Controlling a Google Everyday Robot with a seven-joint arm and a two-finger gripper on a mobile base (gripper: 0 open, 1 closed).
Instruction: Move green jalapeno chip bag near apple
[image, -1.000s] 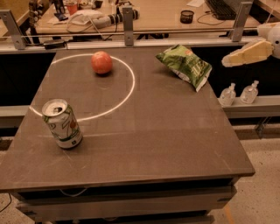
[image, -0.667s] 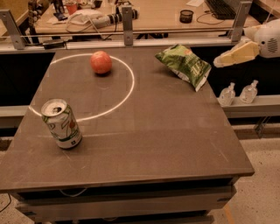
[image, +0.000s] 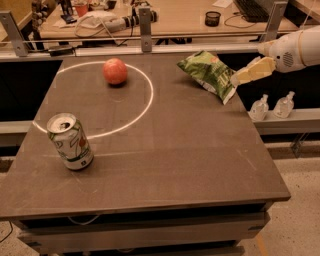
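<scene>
Chip bag (image: 207, 75), crumpled foil, beside gripper (image: 240, 78)

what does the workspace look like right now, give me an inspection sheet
surface: dark table, white ring marked on it
job's things: green jalapeno chip bag at the back right edge; apple inside the ring, apart from the bag
clutter: opened soda can upright, front left
grippers: gripper beside the bag's right end, contact unclear
cables: cable on the desk behind
surroundings: two small bottles on the right ledge
</scene>
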